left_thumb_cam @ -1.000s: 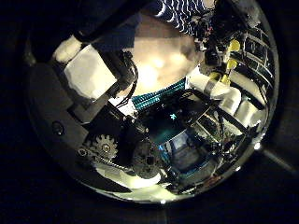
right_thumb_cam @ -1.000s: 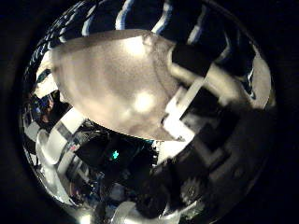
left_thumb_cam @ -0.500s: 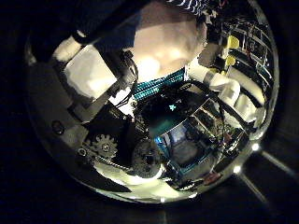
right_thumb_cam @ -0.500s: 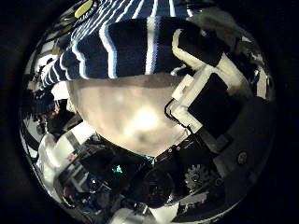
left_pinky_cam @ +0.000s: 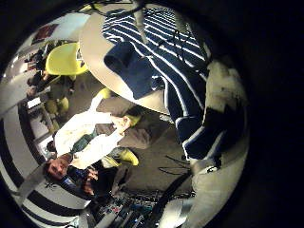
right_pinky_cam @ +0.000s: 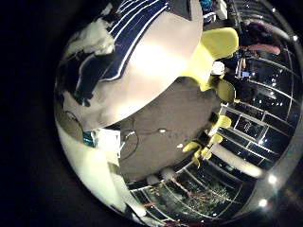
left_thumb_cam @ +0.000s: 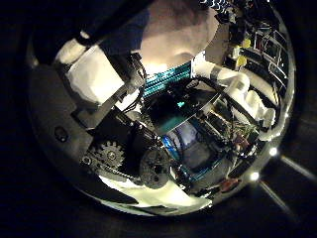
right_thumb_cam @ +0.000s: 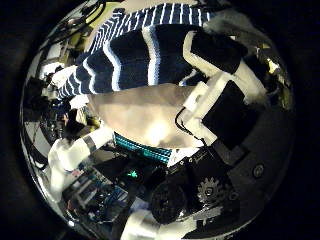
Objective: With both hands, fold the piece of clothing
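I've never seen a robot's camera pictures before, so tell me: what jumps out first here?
The navy and white striped garment stands out most, lying on a pale round table; in the right thumb side view the right hand has its fingers on the cloth's edge. Bright yellow chairs stand on the floor beside the table.

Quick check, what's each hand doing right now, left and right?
Left hand: fingers apparently shut on the striped garment.
Right hand: fingers shut on the striped garment.
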`<state>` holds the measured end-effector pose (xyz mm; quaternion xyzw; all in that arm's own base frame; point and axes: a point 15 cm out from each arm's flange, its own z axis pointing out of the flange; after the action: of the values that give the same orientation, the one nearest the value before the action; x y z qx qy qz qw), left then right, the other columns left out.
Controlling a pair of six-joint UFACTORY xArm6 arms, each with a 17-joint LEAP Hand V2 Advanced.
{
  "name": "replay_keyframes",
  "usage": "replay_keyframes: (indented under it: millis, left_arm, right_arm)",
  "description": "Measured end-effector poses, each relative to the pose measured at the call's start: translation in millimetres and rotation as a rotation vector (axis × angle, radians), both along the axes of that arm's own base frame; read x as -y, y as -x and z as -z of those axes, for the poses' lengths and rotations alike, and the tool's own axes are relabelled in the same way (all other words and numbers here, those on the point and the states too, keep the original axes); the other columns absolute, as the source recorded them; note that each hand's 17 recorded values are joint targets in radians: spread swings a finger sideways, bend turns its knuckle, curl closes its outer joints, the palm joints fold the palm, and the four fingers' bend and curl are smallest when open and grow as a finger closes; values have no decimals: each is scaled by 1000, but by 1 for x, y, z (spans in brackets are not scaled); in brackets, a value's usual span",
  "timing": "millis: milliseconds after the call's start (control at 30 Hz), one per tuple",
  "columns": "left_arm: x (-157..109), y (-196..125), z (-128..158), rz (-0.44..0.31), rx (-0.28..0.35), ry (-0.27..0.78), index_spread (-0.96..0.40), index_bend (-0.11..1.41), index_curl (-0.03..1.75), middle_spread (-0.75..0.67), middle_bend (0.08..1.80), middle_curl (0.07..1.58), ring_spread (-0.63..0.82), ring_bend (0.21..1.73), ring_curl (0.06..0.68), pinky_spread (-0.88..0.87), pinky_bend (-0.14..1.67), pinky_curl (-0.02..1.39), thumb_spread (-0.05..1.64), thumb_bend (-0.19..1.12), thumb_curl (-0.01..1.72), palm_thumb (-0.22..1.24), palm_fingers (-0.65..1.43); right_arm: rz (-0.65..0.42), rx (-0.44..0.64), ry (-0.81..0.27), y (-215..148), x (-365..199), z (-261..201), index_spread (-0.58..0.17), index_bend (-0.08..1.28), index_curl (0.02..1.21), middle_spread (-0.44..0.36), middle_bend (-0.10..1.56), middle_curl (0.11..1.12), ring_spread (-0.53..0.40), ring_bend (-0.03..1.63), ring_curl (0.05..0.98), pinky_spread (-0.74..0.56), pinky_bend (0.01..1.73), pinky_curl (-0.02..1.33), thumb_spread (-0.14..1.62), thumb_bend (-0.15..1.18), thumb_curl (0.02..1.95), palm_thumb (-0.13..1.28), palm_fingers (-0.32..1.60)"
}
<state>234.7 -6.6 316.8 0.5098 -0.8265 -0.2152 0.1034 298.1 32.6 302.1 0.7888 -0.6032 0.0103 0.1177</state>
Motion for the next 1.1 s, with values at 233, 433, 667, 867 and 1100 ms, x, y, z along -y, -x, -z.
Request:
replay_keyframes:
  millis: [233, 433, 667, 867, 1100]
  left_arm:
    - [-8, -11, -38, -17, 53, -2, -669, 182, 1492, -731, 752, 1246, -459, 1398, 508, -568, 1288, 703, 1098, -13, 617, 867, 1005]
    - [-14, -34, -64, -34, 69, -24, -655, 179, 1501, -738, 743, 1249, -460, 1399, 511, -571, 1284, 707, 1096, -13, 618, 864, 1010]
    - [-25, -113, -33, 11, 72, -99, -631, 170, 1507, -747, 733, 1257, -459, 1406, 516, -569, 1286, 719, 1095, -13, 620, 863, 992]
    - [-29, -181, 15, 80, 58, -156, -611, 178, 1516, -750, 733, 1269, -456, 1411, 522, -571, 1279, 731, 1095, -13, 620, 863, 959]
    - [-25, -243, 57, 109, 52, -177, -589, 184, 1523, -750, 731, 1279, -456, 1420, 527, -580, 1259, 744, 1089, -16, 617, 858, 932]
  right_arm:
    - [9, 40, -17, -1, 0, -46, -371, 1008, 1027, -179, 1303, 913, -225, 1457, 741, -116, 1601, 504, 1310, -7, 572, 990, 966]
    - [19, 49, -22, -17, -1, -71, -365, 1007, 1037, -173, 1313, 904, -223, 1455, 749, -120, 1574, 551, 1305, -7, 588, 992, 965]
    - [34, -58, 38, -73, -1, -46, -361, 1004, 1045, -170, 1324, 899, -223, 1452, 755, -129, 1540, 608, 1296, -8, 605, 980, 964]
    - [30, -144, 140, -136, 7, -14, -358, 1008, 1048, -168, 1329, 894, -224, 1444, 761, -134, 1510, 660, 1301, -8, 613, 964, 962]
    - [39, -216, 169, -187, 9, 44, -355, 1015, 1048, -166, 1332, 889, -228, 1437, 768, -139, 1473, 721, 1299, -8, 623, 956, 964]
